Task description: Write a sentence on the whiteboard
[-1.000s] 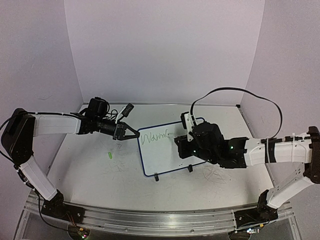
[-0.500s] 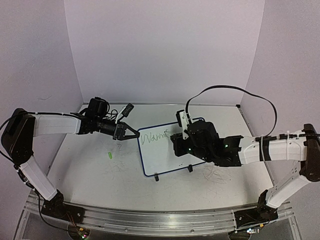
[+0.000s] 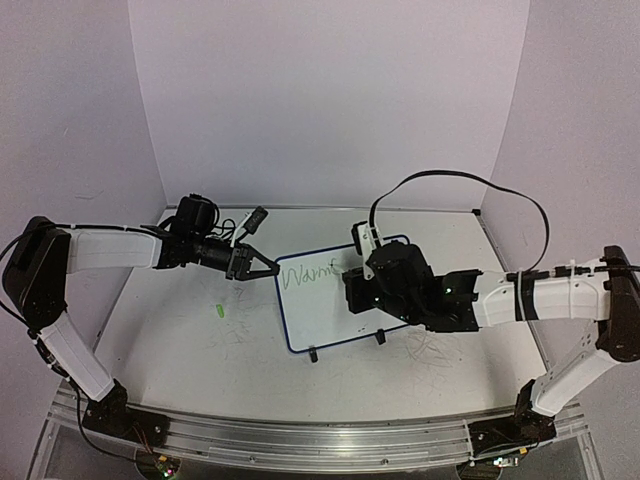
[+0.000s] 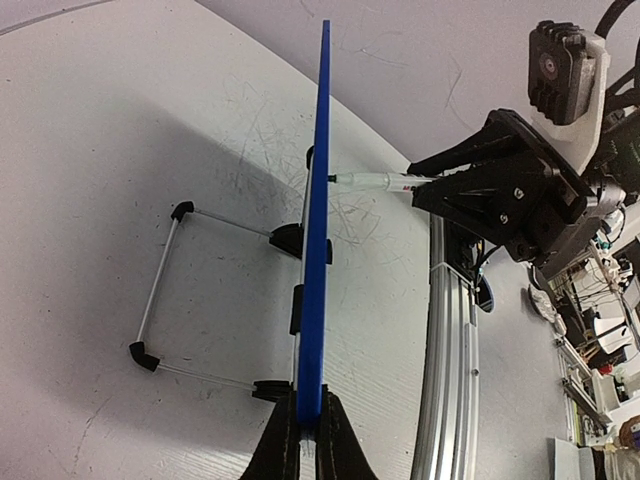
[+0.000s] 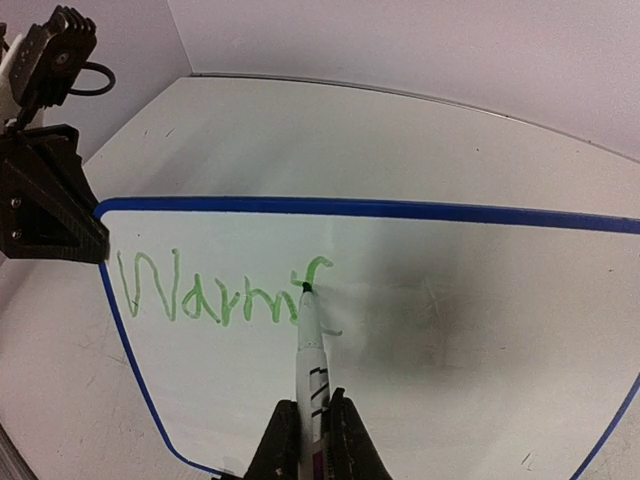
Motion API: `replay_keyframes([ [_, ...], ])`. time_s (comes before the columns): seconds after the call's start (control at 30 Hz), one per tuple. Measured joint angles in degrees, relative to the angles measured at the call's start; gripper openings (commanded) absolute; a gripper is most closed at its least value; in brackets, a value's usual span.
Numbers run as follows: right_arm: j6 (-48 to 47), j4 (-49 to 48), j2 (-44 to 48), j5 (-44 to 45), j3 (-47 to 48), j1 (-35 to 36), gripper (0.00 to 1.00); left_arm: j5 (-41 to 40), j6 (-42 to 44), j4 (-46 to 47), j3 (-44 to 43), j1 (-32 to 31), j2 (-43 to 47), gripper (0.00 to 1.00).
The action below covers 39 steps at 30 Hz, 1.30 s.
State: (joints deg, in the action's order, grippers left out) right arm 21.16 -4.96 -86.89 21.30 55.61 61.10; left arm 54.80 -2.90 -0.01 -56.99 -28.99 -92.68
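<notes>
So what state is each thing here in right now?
whiteboard: standing, partly written on.
sentence: unfinished, only "Warm" and a started letter written.
marker: held, tip touching the board.
left gripper: shut on the whiteboard's edge.
right gripper: shut on the marker.

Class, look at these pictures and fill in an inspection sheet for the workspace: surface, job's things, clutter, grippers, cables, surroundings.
Surface: white table, with grey scribble marks on it.
Job's things: whiteboard stands on its feet; green writing reads "Warm" plus an unfinished letter; marker has its tip on the board.
Clutter: one small green bit on the table, left of the board.
Grippers: left gripper shut on the whiteboard's edge; right gripper shut on the marker.
Cables: black cable loops above the right arm.
Surroundings: plain lilac walls; metal rail at the near edge.
</notes>
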Motion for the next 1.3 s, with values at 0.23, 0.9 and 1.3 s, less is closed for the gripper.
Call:
replay_keyframes([
  [0.23,0.72,1.35,1.11,1.1,-0.25,0.08,0.0,0.07,0.02,-0.01,0.0,0.0,0.0,0.0],
  [0.9,-2.04,1.1,3.34,0.88,-0.75,-1.81,0.0,0.29,0.11,-0.01,0.0,0.0,0.0,0.0],
  [1.3,-2.66,0.71,2.01,1.07,0.26,-1.81,0.0,0.27,0.11,-0.01,0.0,0.0,0.0,0.0],
])
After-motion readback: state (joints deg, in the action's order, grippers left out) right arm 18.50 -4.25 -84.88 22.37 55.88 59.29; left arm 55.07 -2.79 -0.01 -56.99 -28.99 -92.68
